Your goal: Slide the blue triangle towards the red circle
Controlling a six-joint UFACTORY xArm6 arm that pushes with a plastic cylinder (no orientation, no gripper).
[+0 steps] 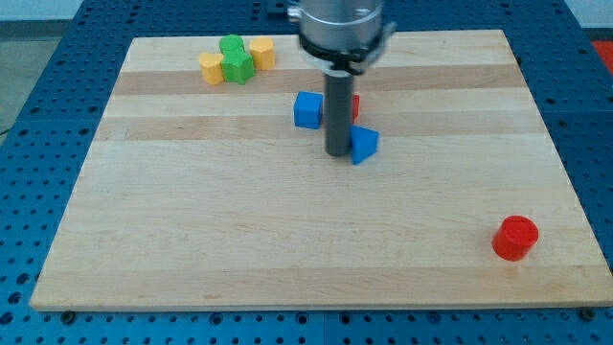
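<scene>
The blue triangle (364, 145) lies near the board's middle, a little toward the view's top. My tip (338, 153) stands right against its left side, touching or nearly so. The red circle (515, 238) sits far off at the view's lower right, near the board's right edge. A blue cube (307, 109) lies just up and left of my tip. A red block (354, 105) is mostly hidden behind the rod, so its shape cannot be made out.
At the view's top left, a green block (235, 59) sits between two yellow blocks, one on the left (211, 68) and one on the right (261, 52). The wooden board (287, 240) lies on a blue perforated table.
</scene>
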